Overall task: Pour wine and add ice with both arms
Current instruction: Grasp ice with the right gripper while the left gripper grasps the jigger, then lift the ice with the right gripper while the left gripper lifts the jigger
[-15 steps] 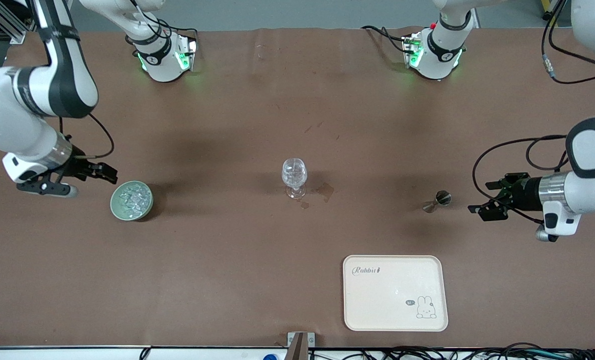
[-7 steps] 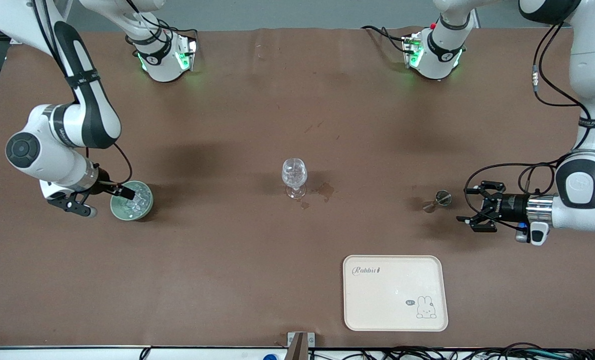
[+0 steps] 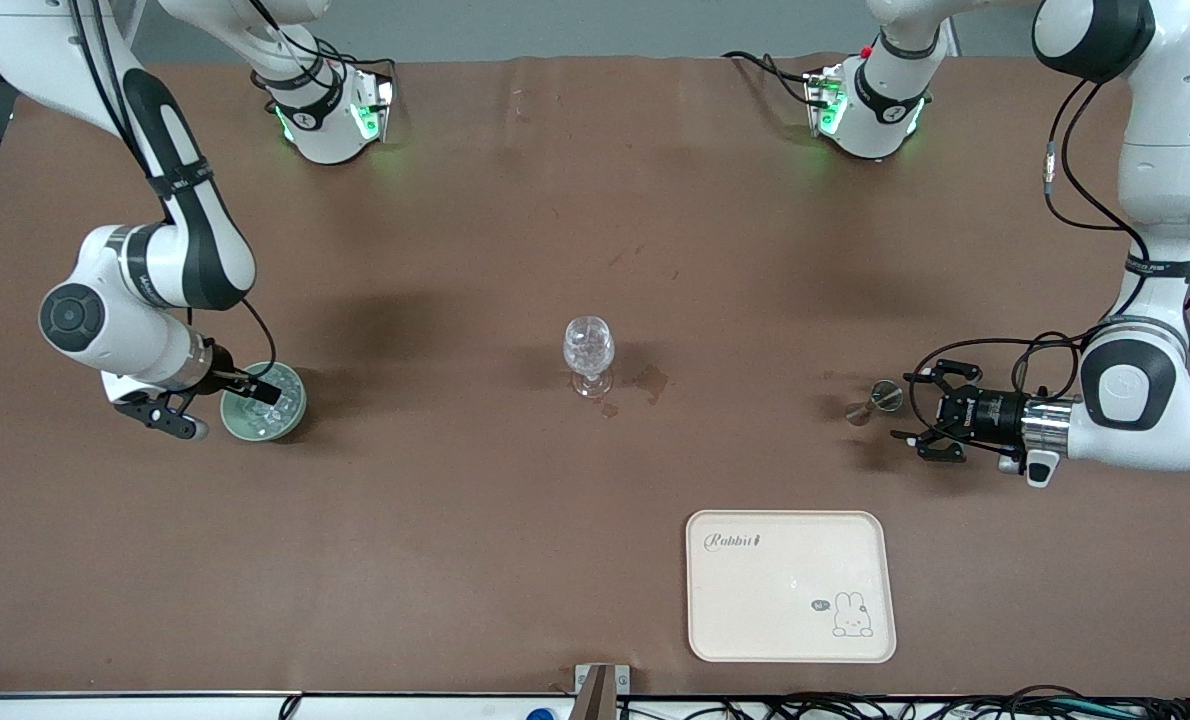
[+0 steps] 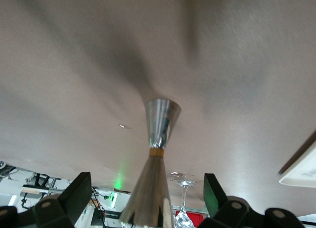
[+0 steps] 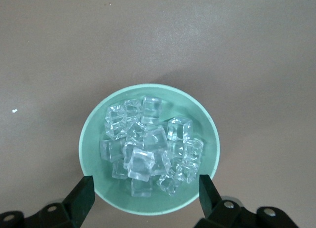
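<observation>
Ice (image 5: 148, 146): small clear, glassy cubes lying heaped in a pale green round bowl (image 5: 94, 139) toward the right arm's end of the desk (image 3: 455, 500), well apart from the stemmed glass (image 3: 588, 355) at mid-desk. Whether any clear chunks are sitting inside that glass can't be made out. Arms: white, jointed, black caps, green-lit bases. Right arm (image 3: 145, 290) is reaching down over the bowl; left arm (image 3: 1145, 400) is lying low beside a steel jigger (image 4: 159, 139).
</observation>
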Robot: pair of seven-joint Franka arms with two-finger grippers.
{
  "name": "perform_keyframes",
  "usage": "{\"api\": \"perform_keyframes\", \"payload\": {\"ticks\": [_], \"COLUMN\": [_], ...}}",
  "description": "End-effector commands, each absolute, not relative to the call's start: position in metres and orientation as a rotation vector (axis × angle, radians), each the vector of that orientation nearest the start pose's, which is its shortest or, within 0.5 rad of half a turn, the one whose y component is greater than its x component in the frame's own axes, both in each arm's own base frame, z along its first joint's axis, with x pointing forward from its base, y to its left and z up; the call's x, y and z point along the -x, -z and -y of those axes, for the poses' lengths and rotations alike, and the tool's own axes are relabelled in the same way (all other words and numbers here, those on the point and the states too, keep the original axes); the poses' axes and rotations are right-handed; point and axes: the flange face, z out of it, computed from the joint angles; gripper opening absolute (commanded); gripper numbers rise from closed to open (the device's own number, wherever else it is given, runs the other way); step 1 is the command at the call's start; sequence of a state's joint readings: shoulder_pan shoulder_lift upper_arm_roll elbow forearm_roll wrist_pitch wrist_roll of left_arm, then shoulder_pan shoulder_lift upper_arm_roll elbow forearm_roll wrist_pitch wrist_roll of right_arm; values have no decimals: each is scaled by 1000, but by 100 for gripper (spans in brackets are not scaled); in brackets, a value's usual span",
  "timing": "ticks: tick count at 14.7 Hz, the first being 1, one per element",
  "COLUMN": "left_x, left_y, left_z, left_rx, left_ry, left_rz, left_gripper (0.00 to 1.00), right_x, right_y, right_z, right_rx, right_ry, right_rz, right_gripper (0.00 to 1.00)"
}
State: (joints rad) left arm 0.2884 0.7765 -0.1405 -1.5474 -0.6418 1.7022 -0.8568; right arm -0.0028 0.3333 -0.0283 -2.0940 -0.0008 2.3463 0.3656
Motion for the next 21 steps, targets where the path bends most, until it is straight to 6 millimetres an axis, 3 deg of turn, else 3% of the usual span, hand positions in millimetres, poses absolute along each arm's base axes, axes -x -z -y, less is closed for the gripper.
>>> {"api": "perform_keyframes", "payload": {"ticks": [1,4,9,15,18,21], "left_x": [-644,-639,-637,-635,-633,-633], "left_y": [-179,-168,-148,-140,-134,-133], "left_z": [-47,-40,-40,-40,-40,-39], "left_rx": [2567,2528,2466,2516,2580,2595], "left_ry": [-1495,-1648,-1768,-1776,-1778,-1787], "left_rz": [2043,2073,2155,2126,2085,2084], "left_gripper": [100,90,86,80,72,70], "right_x": [-571,-572,-571,-567,-567,-565], "right_y": [-243,-228,-225,-220,-220,-219], "right_z": [15,16,8,0,1,1], "right_rx": [3091,3088,3076,3071,3071,3073], "right_ry": [-117,-115,-131,-154,-159,-181], "right_rz": [-656,-662,-727,-764,-766,-764], "right_gripper": [94,94,91,78,54,17]}}
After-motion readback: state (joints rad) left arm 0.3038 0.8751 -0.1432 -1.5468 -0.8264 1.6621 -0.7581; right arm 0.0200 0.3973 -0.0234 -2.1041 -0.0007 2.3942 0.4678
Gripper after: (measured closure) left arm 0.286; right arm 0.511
